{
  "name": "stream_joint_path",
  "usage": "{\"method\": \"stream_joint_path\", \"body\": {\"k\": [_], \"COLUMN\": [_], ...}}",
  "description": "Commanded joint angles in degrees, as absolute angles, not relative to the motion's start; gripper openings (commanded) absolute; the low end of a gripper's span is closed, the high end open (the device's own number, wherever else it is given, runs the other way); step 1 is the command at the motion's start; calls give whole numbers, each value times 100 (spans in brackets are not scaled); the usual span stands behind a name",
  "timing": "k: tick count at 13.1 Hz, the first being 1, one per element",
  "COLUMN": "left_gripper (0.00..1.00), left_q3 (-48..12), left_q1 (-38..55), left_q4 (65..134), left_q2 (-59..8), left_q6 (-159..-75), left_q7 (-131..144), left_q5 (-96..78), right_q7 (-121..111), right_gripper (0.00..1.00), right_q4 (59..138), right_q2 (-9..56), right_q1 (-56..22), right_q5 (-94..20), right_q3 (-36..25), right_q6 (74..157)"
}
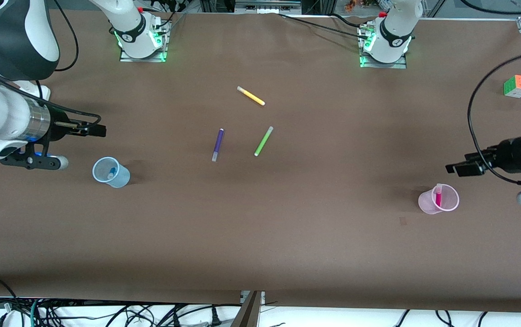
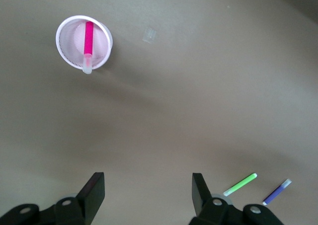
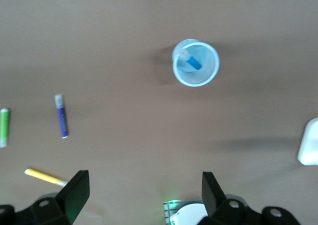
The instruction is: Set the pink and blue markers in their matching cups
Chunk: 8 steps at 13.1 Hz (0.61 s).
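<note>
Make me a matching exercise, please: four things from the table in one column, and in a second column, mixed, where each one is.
1. pink marker
2. blue marker
3. yellow marker
4. cube

A. lying on the table, nearest the robots' bases of the loose markers
B. in the pink cup
C. at the left arm's end of the table
D. in the blue cup

Pairs: 1-B, 2-D, 3-A, 4-C

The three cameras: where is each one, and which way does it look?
Front view: high across the table, facing both arms; shows left gripper, right gripper, both bases.
Left wrist view: on the left arm, looking down on the pink cup with the pink marker; its open fingers show.
Right wrist view: on the right arm, looking down on the blue cup with the blue marker; its open fingers show.
Shared: both wrist views show the green marker and purple marker.
</note>
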<state>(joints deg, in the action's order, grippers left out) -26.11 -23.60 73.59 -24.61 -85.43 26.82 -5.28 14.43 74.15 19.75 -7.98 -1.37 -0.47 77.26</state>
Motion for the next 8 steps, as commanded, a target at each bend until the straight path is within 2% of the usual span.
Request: {"method": "stream_joint_path", "body": {"k": [1,3,4,5,8], "left_gripper": [80,80,87,100,100], "left_q3": [-2505,-2505,-2522,-2522,-2522], "left_q1": [-1865,-1339,-1153,-1012,-765], "left_q4": [7515,7523,7515,7515,7488], "left_q2": [-2163,-2092,-1970,-1943,-1942], "left_q6": [-8499,-8351,-8202,-8192,-8209], "left_q7": [2663,2724,2716,2716,2716], "left_q5": [-186,261,446,483,501], "right_q7": [1459,1468,1468,1450,1459], "right_gripper": [100,100,100,100,100], "right_q4": [7584,8197,8557,8839,9139], "right_q2": [1785,1365,1084,872,283], "right_q1": [-652,-554,-493,-405,-132], "right_q5": [105,114,114,114,114], "right_q3": [-70,-70,-70,-62,-35], "right_q6": [7743,8180,8452,8707,8824]}}
